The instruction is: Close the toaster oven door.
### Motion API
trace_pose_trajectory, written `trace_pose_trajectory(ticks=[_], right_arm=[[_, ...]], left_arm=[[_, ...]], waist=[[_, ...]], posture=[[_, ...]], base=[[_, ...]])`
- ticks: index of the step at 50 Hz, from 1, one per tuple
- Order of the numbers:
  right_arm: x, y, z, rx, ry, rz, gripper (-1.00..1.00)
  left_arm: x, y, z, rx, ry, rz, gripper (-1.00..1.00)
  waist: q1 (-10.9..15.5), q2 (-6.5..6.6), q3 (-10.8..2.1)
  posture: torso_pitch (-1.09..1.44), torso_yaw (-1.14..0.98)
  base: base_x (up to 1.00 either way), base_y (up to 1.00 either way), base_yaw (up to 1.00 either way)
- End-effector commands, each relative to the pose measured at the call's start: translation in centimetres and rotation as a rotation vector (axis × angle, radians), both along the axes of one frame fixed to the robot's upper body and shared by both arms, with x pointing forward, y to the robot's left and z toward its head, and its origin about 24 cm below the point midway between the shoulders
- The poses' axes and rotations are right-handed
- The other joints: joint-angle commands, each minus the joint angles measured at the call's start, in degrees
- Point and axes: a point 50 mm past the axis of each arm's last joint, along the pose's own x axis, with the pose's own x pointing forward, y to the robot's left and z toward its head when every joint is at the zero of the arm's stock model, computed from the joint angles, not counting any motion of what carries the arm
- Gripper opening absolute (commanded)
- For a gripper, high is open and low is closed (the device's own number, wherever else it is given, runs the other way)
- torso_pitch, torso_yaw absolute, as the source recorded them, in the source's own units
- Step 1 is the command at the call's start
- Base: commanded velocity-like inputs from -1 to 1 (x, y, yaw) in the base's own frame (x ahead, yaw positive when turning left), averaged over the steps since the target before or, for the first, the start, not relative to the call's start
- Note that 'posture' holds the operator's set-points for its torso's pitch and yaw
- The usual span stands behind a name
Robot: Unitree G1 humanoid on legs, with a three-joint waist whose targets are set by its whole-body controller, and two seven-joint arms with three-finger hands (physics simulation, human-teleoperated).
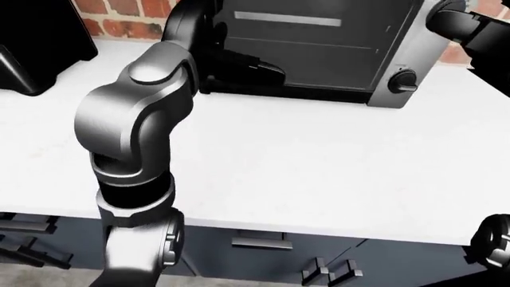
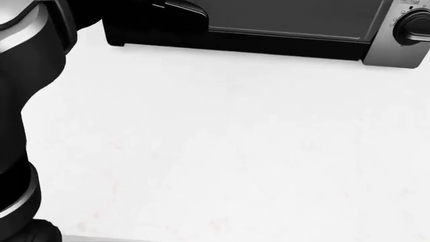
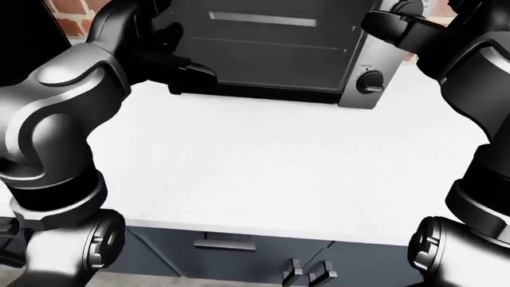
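Observation:
The toaster oven (image 1: pixel 318 54) stands at the top of the white counter (image 1: pixel 318 167). Its dark glass door (image 1: pixel 303 42) stands nearly upright, with the silver handle bar (image 1: pixel 287 19) near its top and a black knob (image 1: pixel 402 81) on the silver panel to its right. My left hand (image 1: pixel 256 64) is open, with its fingers stretched out against the door's lower left corner; the same fingertips (image 2: pixel 185 10) show in the head view. Also open, my right hand (image 3: pixel 394 21) hovers by the oven's upper right corner and holds nothing.
A black appliance (image 1: pixel 40 42) stands at the top left before a brick wall (image 1: pixel 119 12). Dark cabinet drawers with handles (image 1: pixel 259 242) run beneath the counter's near edge. My left arm's elbow (image 1: pixel 136 113) rises over the counter's left part.

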Motion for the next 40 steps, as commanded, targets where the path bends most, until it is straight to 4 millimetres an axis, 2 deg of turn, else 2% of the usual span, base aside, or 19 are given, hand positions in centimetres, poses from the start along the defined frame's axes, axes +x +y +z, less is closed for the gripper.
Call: trace_pose_trajectory(ticks=[1, 25, 40], right_arm=[[-0.8, -0.2, 1.6, -0.004, -0.085, -0.012, 1.0], [-0.9, -0.2, 1.5, -0.003, -0.082, -0.013, 1.0], [-0.9, -0.3, 1.7, -0.004, -0.086, -0.014, 1.0]], left_arm=[[-0.9, 0.1, 2.6, -0.026, -0.151, 0.001, 1.0], [1.8, 0.1, 4.2, -0.01, -0.151, -0.001, 1.0], [3.5, 0.0, 4.3, 0.012, -0.135, -0.003, 1.0]], waist=[[0.0, -0.18, -1.85], [0.1, -0.52, -1.93], [0.1, -0.64, -1.99]], posture=[[0.0, 0.0], [0.0, 0.0], [0.0, 0.0]], base=[[0.0, 0.0, 0.0], [0.0, 0.0, 0.0], [0.0, 0.0, 0.0]])
